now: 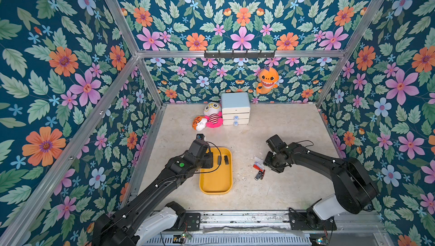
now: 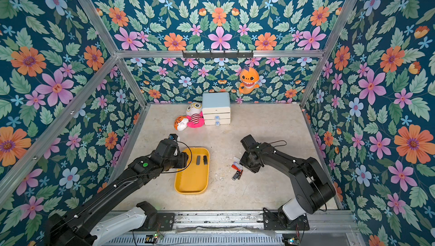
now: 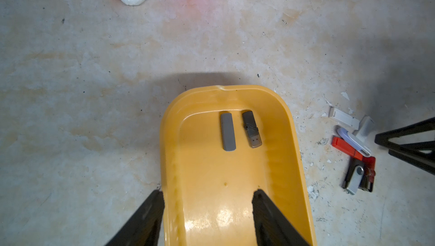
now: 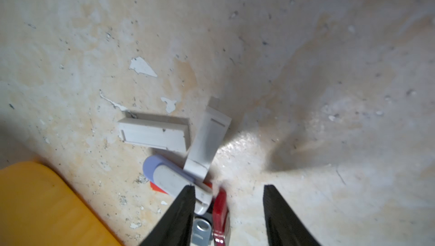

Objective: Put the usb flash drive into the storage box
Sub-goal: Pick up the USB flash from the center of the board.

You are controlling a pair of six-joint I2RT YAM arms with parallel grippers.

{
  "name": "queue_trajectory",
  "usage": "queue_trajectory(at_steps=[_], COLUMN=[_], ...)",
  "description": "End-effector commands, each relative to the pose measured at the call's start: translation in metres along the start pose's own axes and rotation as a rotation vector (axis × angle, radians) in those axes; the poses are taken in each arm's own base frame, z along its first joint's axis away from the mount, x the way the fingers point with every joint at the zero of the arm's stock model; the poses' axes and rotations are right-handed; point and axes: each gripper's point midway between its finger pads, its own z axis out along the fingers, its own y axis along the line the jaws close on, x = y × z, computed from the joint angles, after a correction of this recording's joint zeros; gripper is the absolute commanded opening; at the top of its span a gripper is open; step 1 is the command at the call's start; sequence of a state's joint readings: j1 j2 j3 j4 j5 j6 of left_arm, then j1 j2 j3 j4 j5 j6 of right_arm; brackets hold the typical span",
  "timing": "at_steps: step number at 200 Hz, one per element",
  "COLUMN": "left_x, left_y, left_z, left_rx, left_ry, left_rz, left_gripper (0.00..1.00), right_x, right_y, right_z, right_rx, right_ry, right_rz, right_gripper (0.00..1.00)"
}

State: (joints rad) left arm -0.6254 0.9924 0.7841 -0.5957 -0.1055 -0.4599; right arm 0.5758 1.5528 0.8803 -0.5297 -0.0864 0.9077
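Note:
The storage box (image 1: 217, 181) (image 2: 191, 181) is a shallow yellow tray left of centre. Two grey usb flash drives (image 3: 227, 131) (image 3: 251, 129) lie side by side at its far end. My left gripper (image 3: 209, 191) (image 1: 208, 160) hovers open over the tray's left side, one finger outside the rim and one inside, holding nothing. A pile of flash drives (image 1: 259, 168) (image 2: 236, 169) lies on the table right of the tray: white, lilac (image 4: 169, 176), red (image 4: 221, 204), and one with a silver swivel (image 4: 201, 230). My right gripper (image 4: 228, 187) (image 1: 270, 165) is open over the pile, with nothing between its jaws.
A white three-drawer cabinet (image 1: 235, 108) stands at the back wall with two plush toys (image 1: 213, 115) to its left. An orange plush (image 1: 267, 80) hangs on the back wall. Floral walls enclose the table on three sides, and a metal rail (image 1: 247, 217) runs along the front.

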Motion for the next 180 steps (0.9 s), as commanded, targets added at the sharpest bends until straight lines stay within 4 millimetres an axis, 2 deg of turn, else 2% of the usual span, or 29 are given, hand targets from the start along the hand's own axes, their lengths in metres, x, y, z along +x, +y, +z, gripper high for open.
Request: queue_trajectory(at_steps=[1,42,50,113,180], left_x=[-0.005,-0.006,-0.006,-0.004,-0.001], left_y=[-0.001,0.000,0.001,0.000,0.003], left_z=[-0.002,-0.003,-0.003,-0.002,0.004], left_rx=[0.007,0.001,-0.002,0.000,-0.025], left_ry=[-0.023,-0.031,-0.031,-0.025,-0.002], left_rz=[0.010,0.009,0.009,0.010,0.016], left_gripper=[0.65,0.65,0.65,0.66,0.66], right_x=[-0.004,-0.006,-0.003,0.008,0.003], right_y=[-0.004,0.004,-0.002,-0.007,-0.014], right_z=[0.000,0.005,0.014,0.025,0.020], right_rx=[0.051,0.088,0.128,0.237,0.286], right_ry=[-0.006,0.009,0.027,0.048,0.035], right_rz=[0.011,-0.017,-0.019,-0.090,-0.132], right_gripper=[0.52,0.51,0.51,0.50,0.41])
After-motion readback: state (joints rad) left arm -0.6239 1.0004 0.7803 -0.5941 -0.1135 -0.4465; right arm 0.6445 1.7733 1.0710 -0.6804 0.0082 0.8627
